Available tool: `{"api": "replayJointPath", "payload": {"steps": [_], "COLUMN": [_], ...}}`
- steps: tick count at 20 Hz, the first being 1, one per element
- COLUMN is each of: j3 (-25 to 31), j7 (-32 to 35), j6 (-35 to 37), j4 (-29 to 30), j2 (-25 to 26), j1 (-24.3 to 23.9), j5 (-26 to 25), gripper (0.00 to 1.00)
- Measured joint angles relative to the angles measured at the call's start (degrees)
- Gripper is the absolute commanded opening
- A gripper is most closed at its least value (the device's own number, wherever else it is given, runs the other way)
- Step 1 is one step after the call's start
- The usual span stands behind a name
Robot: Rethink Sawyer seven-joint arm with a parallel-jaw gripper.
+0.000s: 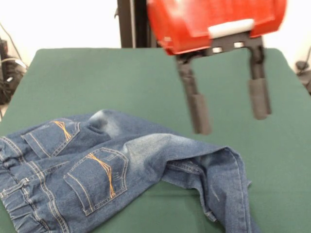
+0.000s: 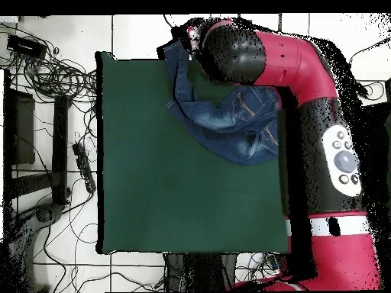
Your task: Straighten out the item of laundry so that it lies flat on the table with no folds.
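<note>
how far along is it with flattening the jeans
Little looks done: the jeans lie bunched near the table edge, one leg doubled over with green cloth showing under the fold. In hand: the claw hangs open above the folded leg, holding nothing. Left: grip the leg, draw it out straight and smooth the creases by the waistband and pockets.

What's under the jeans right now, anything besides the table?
Only the green table shows around the jeans. One leg is folded over, so cloth lies under cloth there. Anything beneath the denim is covered. The gripper hangs above, jaws open, touching nothing.
</note>
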Motion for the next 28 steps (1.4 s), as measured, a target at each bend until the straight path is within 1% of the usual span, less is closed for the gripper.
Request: {"api": "replayJointPath", "payload": {"steps": [6, 11, 18, 28], "j3": [0.0, -0.1, -0.4, -0.4], "j7": [0.0, 0.0, 0.0, 0.0], "j6": [-1.9, -3.8, -5.5, -5.5], "j4": [0.0, -0.5, -1.2, -2.1], "j2": [0.2, 1.7, 6.2, 12.9], "j1": [1.6, 2.3, 2.8, 2.7], "j5": [0.0, 0.0, 0.0, 0.4], "gripper": [1.00, 1.00, 1.00, 1.00]}}
